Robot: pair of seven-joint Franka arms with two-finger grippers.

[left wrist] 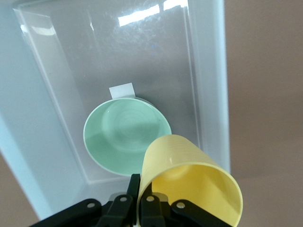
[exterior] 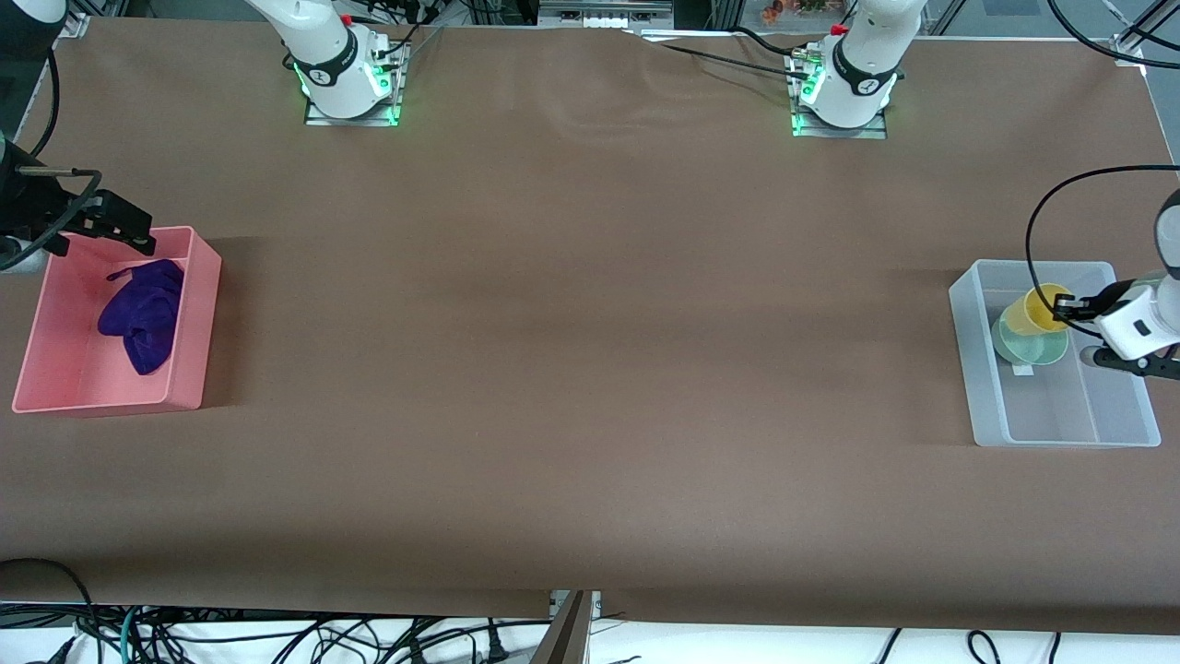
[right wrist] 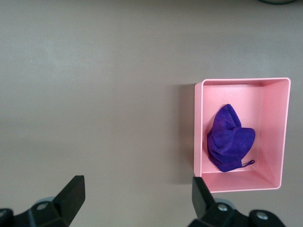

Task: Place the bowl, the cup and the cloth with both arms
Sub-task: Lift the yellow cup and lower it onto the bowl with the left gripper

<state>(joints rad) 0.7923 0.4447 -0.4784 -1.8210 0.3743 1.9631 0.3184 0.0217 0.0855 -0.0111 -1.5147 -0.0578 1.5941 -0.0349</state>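
The purple cloth (exterior: 143, 314) lies bunched in a pink bin (exterior: 198, 314) at the right arm's end of the table; it also shows in the right wrist view (right wrist: 229, 139). My right gripper (exterior: 124, 229) is open and empty, up by the bin's edge, with bare table between its fingers (right wrist: 137, 189). My left gripper (exterior: 1069, 307) is shut on the wall of the yellow cup (exterior: 1037, 309), holding it tilted over the mint-green bowl (exterior: 1028, 346). The bowl (left wrist: 123, 137) sits upright in a clear bin (exterior: 963, 350). The cup (left wrist: 189, 175) is pinched at its rim by the gripper (left wrist: 142, 189).
The clear bin (left wrist: 61, 118) stands at the left arm's end of the table, with a small white label (left wrist: 121, 91) on its floor beside the bowl. The pink bin (right wrist: 199, 132) holds only the cloth. Brown table (exterior: 590, 323) stretches between the two bins.
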